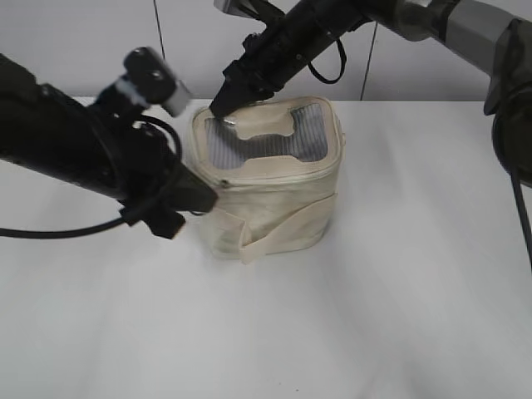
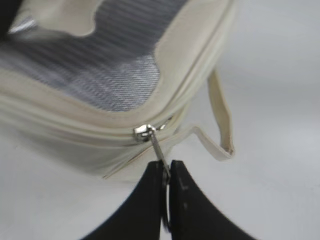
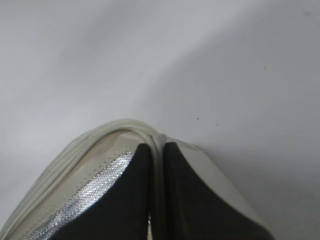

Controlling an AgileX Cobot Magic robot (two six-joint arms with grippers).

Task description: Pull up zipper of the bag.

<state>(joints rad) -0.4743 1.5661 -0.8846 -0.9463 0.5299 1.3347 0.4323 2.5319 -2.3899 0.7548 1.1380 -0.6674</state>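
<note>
Bag sits mid-table, mesh lid up. Left gripper, at the bag's front-left corner, is clamped on the silver pull of the zipper; the slider sits at that corner. Right gripper presses on the lid's back-left corner, its fingers nearly together, seemingly nipping the rim and bracing the bag. Judged step: pull gripped, drag just beginning. Next move calls for drawing the slider along the rim, following its curve, while the right arm holds the bag steady.
</note>
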